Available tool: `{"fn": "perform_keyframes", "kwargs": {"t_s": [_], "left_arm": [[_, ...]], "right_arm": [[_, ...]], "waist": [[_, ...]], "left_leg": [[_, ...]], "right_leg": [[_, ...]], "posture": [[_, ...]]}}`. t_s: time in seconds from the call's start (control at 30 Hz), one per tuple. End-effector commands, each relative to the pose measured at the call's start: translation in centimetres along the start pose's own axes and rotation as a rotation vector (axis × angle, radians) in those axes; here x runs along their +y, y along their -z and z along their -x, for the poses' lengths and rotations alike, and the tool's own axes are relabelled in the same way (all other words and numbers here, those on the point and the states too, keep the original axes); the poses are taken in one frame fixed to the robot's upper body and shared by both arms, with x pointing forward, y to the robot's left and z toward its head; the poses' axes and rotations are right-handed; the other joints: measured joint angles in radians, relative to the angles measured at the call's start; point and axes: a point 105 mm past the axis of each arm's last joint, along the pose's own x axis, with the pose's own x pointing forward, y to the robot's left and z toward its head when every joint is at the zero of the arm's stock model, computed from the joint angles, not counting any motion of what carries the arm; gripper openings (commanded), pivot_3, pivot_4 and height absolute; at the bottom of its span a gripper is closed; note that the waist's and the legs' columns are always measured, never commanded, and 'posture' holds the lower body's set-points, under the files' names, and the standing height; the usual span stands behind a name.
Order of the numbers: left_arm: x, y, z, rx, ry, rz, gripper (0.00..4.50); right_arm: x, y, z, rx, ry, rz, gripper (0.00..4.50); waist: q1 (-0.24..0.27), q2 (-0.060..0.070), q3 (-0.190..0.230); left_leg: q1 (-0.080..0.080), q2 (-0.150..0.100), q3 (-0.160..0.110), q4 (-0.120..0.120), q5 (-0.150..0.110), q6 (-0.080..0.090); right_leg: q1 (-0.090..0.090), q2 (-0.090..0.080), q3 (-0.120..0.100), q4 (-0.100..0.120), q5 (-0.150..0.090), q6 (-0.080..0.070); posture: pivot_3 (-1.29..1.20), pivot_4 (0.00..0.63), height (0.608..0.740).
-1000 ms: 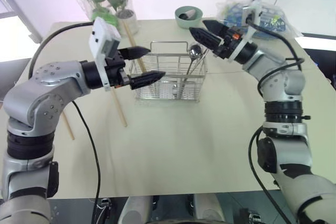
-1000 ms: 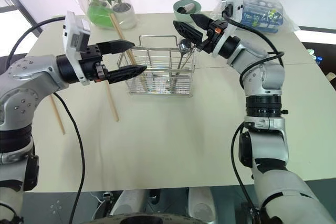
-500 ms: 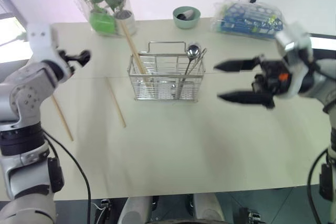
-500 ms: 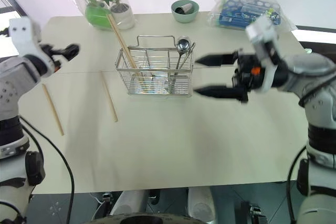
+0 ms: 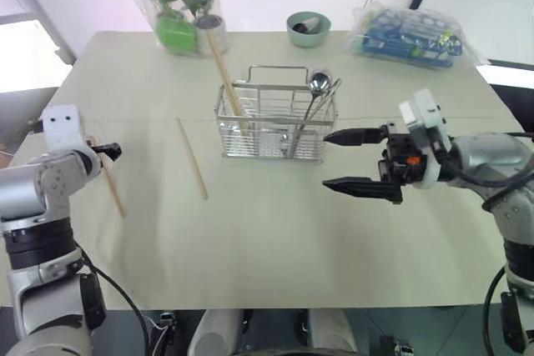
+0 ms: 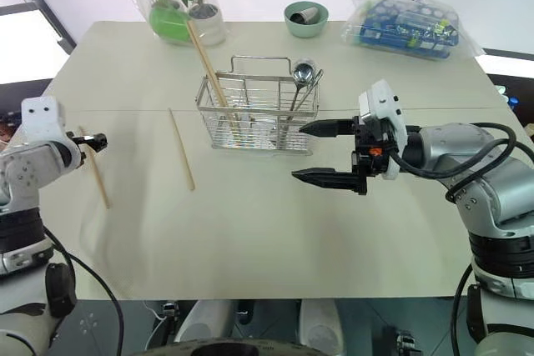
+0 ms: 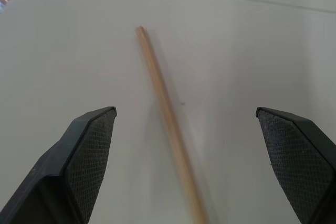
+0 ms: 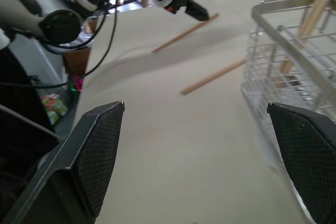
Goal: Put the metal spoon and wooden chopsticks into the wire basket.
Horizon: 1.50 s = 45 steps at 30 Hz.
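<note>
- Left eye view: we see the wire basket (image 5: 276,127) near the middle of the table (image 5: 275,231). The metal spoon (image 5: 316,89) stands in its end at 3 o'clock, and one wooden stick (image 5: 226,64) leans out of its end at 9 o'clock. Two more wooden chopsticks lie flat on the table at the basket's 9 o'clock: one (image 5: 191,169) near it, the other (image 5: 109,183) farther out, under the left gripper (image 5: 111,150).
- Right eye view: the right gripper (image 6: 314,152) hovers at the basket's 4 o'clock, fingers wide apart, empty.
- Left wrist view: our left fingers (image 7: 86,153) stand apart, a chopstick (image 7: 168,124) on the table between them, untouched.
- Right wrist view: the right fingers (image 8: 100,150) are spread; both loose chopsticks and the basket lie beyond.
</note>
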Motion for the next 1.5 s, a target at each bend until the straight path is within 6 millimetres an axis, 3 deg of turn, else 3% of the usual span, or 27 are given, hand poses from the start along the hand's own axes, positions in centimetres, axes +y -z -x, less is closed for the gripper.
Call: {"fn": "perform_keyframes", "kwargs": {"t_s": [0.03,0.23,0.43,0.77,0.87,1.03,1.1,1.17,1.27,1.37,1.47,1.5], "left_arm": [[0.3,0.0,0.1,0.015,-0.033,0.068,4.50],[-0.6,0.8,-1.1,0.070,-0.051,0.080,4.50],[1.0,0.0,-1.4,0.043,-0.122,0.092,4.50],[1.7,2.3,-2.3,0.117,-0.154,0.151,4.50],[1.8,2.8,-2.4,0.123,-0.156,0.177,3.62],[1.6,3.1,-2.3,0.124,-0.154,0.197,1.23],[1.6,3.0,-2.3,0.119,-0.154,0.201,0.08],[1.6,2.7,-2.3,0.102,-0.160,0.202,0.02],[2.0,1.5,-2.3,0.039,-0.173,0.193,0.02],[2.4,-1.5,-1.9,-0.108,-0.162,0.196,0.02],[1.7,-7.7,-0.1,-0.392,-0.054,0.200,0.02],[0.7,-10.5,1.3,-0.518,0.039,0.190,0.02]], "right_arm": [[-0.2,-0.4,0.0,-0.026,0.022,0.036,4.46],[-0.4,-0.3,-0.1,-0.043,0.039,0.034,4.46],[-0.9,-0.7,0.0,-0.052,0.056,0.034,4.46],[-1.4,-1.2,0.5,-0.052,0.083,0.009,4.46],[-1.5,-1.3,0.7,-0.046,0.088,0.003,4.50],[-1.7,-1.4,0.9,-0.039,0.096,-0.003,4.50],[-1.8,-1.4,0.9,-0.035,0.099,-0.001,4.50],[-1.8,-1.3,1.0,-0.036,0.105,0.001,4.50],[-2.0,-1.4,1.0,-0.043,0.117,0.004,4.50],[-2.1,-1.5,1.0,-0.050,0.128,0.005,4.50],[-2.1,-1.4,1.0,-0.051,0.138,0.015,4.50],[-2.1,-1.4,1.1,-0.053,0.145,0.019,4.50]], "waist": [[-0.001,0.000,0.000],[-0.001,-0.001,0.000],[-0.001,-0.001,0.000],[-0.002,-0.001,0.000],[-0.002,-0.001,-0.001],[-0.005,-0.001,-0.001],[-0.006,-0.001,-0.001],[-0.004,-0.001,-0.001],[-0.004,-0.001,-0.001],[-0.001,-0.001,-0.001],[0.000,-0.002,0.000],[0.001,-0.003,0.000]], "left_leg": [[0.000,0.000,0.000,0.000,0.000,0.000],[0.000,0.000,0.000,0.000,0.000,0.000],[0.000,0.000,0.000,0.000,0.000,0.000],[0.001,0.000,0.000,0.000,0.000,0.000],[0.002,0.000,0.000,0.000,0.000,0.000],[0.002,0.000,0.001,0.000,0.000,0.000],[0.002,0.000,0.001,0.000,0.000,0.000],[0.002,0.000,0.001,0.000,0.000,0.000],[0.002,0.000,0.001,0.000,0.000,0.000],[0.002,0.000,0.001,0.000,0.000,0.000],[0.001,0.000,0.001,0.000,0.000,0.000],[0.001,0.000,0.001,0.001,0.000,0.000]], "right_leg": [[0.000,0.000,0.000,0.000,0.000,0.000],[0.000,0.001,-0.001,0.000,0.000,0.000],[0.000,0.001,-0.001,0.001,0.000,0.000],[0.000,0.001,-0.001,0.001,0.000,0.000],[0.000,0.001,-0.001,0.001,0.000,0.000],[0.001,0.001,0.000,0.002,0.000,0.000],[0.001,0.001,0.000,0.002,0.000,0.000],[0.001,0.001,0.000,0.002,0.000,0.000],[0.001,0.001,0.000,0.002,0.000,0.000],[0.001,0.001,0.000,0.002,0.000,0.000],[0.000,0.001,-0.001,0.002,0.000,0.000],[0.000,0.001,-0.001,0.002,0.000,0.000]], "posture": [[0.00,0.150,0.687],[0.00,0.150,0.687],[0.00,0.150,0.687],[0.00,0.150,0.687],[0.00,0.150,0.687],[0.00,0.150,0.687],[0.00,0.150,0.687],[0.00,0.150,0.687],[0.00,0.150,0.687],[0.00,0.150,0.687],[0.00,0.150,0.687],[0.00,0.150,0.687]]}}
